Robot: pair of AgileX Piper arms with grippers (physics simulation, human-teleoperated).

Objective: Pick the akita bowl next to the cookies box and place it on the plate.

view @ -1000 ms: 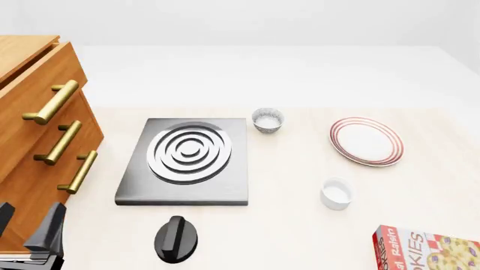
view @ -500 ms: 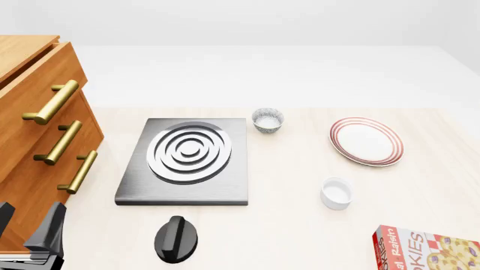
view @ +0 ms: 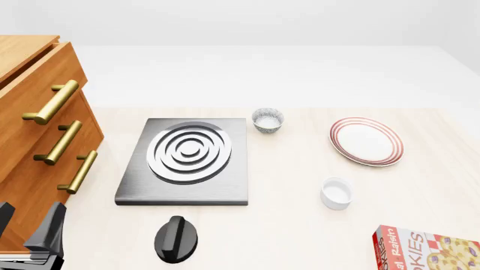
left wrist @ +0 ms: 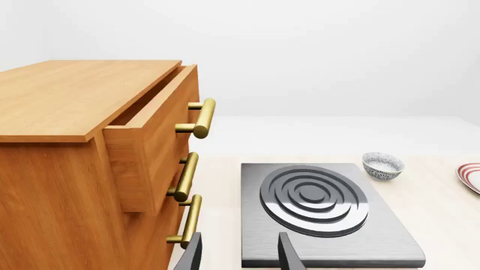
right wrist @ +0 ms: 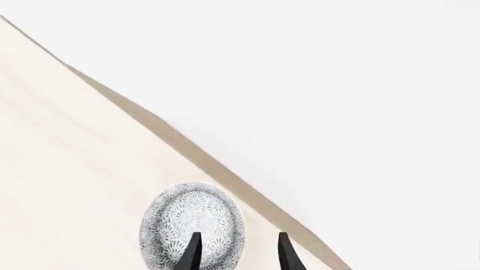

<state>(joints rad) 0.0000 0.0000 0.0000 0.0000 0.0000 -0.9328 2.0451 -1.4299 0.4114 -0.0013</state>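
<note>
A: How did the right gripper (right wrist: pixel 238 256) stand?
B: Its fingers were apart and gripped nothing. One finger (right wrist: pixel 193 251) crossed in front of the akita bowl (right wrist: pixel 192 228); I could not tell whether it touched.
A: And the bowl?
B: It was on the table (right wrist: pixel 67 169), near its edge.
A: The left gripper (left wrist: pixel 240 256)?
B: It was spread too, and empty, beside the drawer cabinet (left wrist: pixel 82 163) and short of the stove (left wrist: pixel 315 208).
A: Farther out?
B: The same akita bowl (view: pixel 268 120) sat beyond the stove, and the plate (view: pixel 366 141) was right of it. The cookies box (view: pixel 424 249) was at the near right corner.
</note>
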